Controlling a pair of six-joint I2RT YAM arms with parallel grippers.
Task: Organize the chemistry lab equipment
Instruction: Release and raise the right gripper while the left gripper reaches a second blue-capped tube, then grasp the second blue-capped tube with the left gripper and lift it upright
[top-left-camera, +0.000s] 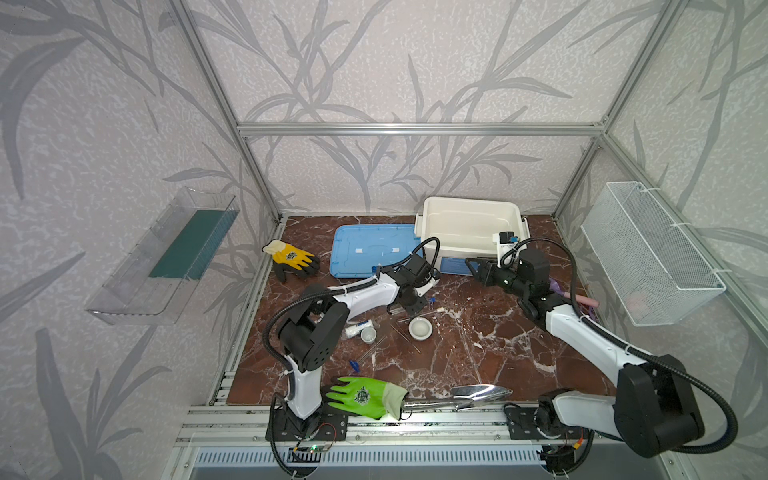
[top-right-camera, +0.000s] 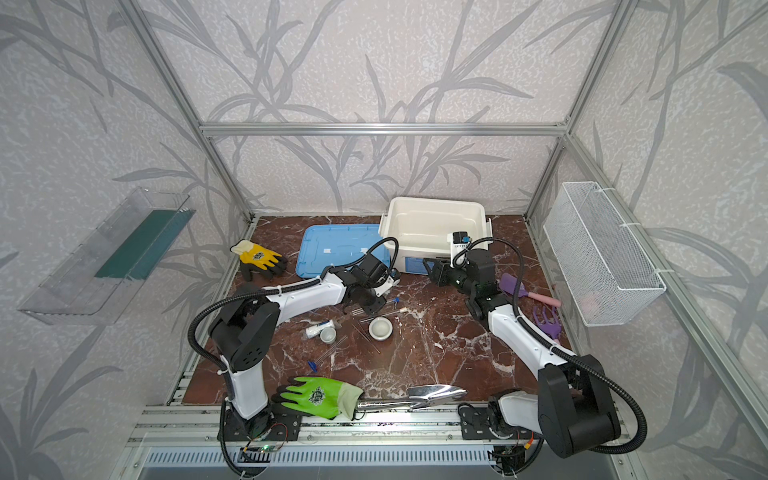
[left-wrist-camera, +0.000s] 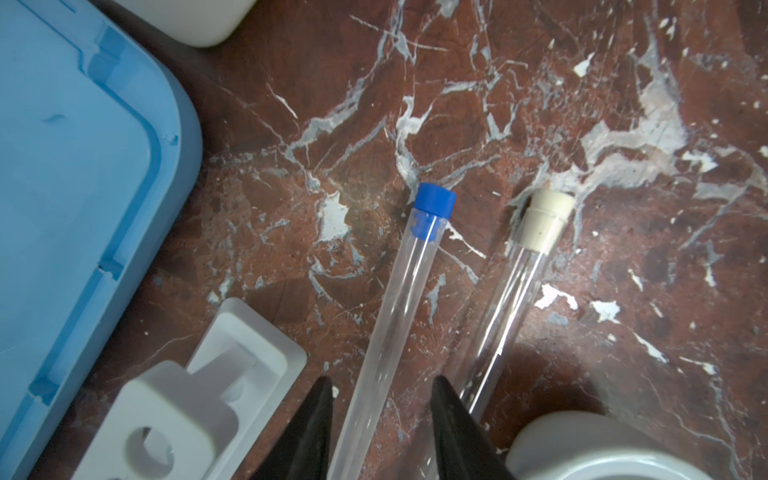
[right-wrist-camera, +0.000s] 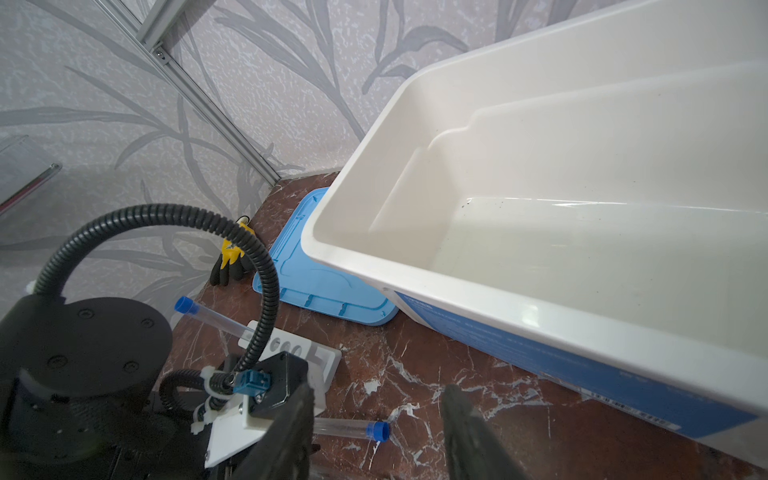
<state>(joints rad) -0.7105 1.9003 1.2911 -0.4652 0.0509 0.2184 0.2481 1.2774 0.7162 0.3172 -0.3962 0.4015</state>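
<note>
In the left wrist view a clear test tube with a blue cap (left-wrist-camera: 399, 291) lies on the marble. My left gripper (left-wrist-camera: 382, 380) is open, one finger on each side of this tube with a gap to both. Beside it lie a white-capped tube (left-wrist-camera: 511, 299), the white rack (left-wrist-camera: 166, 415) and the small white bowl (top-left-camera: 420, 327). Left of the bowl are the cup (top-left-camera: 368, 334) and the bottle (top-left-camera: 355, 329); thin tweezers (top-left-camera: 405, 338) lie between them. My right gripper (right-wrist-camera: 379, 388) hangs open and empty in front of the white bin (top-left-camera: 471, 200). Another blue-capped tube (right-wrist-camera: 212, 318) leans on the rack.
A blue lid (top-left-camera: 370, 249) lies left of the bin. A yellow glove (top-left-camera: 291, 257) is at the back left; a green glove (top-left-camera: 361, 395) and a metal trowel (top-left-camera: 478, 392) lie at the front edge. Purple tools (top-right-camera: 515, 286) sit at the right, under a wire basket (top-left-camera: 652, 253).
</note>
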